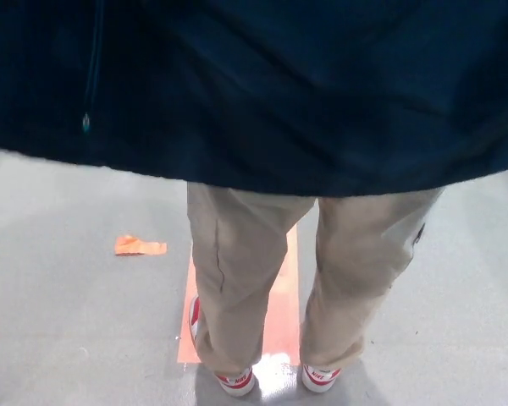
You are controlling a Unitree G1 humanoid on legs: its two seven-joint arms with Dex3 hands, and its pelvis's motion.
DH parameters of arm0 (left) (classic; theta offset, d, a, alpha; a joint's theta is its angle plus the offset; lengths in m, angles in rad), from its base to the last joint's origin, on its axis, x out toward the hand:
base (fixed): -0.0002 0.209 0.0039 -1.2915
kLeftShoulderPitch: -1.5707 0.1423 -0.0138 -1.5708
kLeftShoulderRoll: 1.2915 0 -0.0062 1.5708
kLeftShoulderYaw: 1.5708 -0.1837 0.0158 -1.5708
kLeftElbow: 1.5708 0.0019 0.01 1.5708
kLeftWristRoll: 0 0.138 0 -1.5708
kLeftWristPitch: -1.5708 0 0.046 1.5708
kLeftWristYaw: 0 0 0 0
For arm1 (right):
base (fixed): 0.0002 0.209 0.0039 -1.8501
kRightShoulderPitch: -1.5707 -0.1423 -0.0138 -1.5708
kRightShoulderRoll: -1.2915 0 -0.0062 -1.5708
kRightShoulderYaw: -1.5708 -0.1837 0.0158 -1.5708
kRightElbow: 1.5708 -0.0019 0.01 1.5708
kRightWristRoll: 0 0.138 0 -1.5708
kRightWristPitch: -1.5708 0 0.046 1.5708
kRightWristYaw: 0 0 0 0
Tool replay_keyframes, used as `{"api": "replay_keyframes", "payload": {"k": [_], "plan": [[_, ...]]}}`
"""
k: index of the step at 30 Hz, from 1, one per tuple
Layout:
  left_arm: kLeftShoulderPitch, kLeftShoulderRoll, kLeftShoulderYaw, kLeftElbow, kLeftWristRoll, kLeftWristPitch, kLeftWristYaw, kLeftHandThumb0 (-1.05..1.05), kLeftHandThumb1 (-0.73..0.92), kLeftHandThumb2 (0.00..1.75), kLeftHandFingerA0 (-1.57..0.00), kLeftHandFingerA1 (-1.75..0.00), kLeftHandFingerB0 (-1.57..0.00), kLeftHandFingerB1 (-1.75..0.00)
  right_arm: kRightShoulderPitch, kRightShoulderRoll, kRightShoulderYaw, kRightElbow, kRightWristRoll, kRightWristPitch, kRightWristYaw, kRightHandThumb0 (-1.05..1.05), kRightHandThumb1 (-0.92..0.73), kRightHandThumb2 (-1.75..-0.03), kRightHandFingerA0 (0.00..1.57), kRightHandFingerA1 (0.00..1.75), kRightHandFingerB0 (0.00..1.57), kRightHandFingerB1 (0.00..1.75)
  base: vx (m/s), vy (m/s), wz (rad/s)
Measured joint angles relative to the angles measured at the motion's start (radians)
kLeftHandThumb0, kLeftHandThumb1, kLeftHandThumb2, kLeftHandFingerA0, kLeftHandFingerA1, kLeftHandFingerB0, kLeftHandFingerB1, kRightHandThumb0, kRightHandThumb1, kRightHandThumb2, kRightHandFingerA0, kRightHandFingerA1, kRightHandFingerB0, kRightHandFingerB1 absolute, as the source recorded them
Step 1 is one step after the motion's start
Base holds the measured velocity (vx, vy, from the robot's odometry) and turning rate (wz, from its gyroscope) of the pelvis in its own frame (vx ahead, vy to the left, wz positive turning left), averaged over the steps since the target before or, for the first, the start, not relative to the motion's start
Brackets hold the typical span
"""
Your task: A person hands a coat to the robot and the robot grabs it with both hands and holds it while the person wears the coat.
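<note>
Coat [262, 93] above person's legs [237, 279]

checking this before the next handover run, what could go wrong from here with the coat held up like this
The dark blue coat fills the top of the head view, and neither robot hand shows, so a slipping grip could go unseen. The person's legs stand close under the hem, so a pull on the coat might tug them off balance. The orange scrap on the floor could be a slip hazard if they step left.
</note>
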Motion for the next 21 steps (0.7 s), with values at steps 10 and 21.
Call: {"api": "replay_keyframes", "payload": {"k": [10,21], "plan": [[0.000,0.013,0.006,0.000,0.001,0.000,-0.009,-0.39,0.80,0.64,-0.88,-1.75,-0.69,-1.57,0.000,-0.008,0.000,0.000,-0.007,0.000,0.000,-0.36,-0.81,-0.63,0.87,1.75,0.56,1.68,0.00,0.000,0.00],[0.000,0.019,0.009,0.008,0.009,0.011,-0.012,-0.63,0.85,0.65,-0.59,-0.89,-0.47,-0.59,0.000,-0.008,-0.001,-0.001,-0.007,0.000,-0.002,-0.60,-0.80,-0.64,0.79,1.43,0.57,0.73,0.00,0.000,0.00]]}}
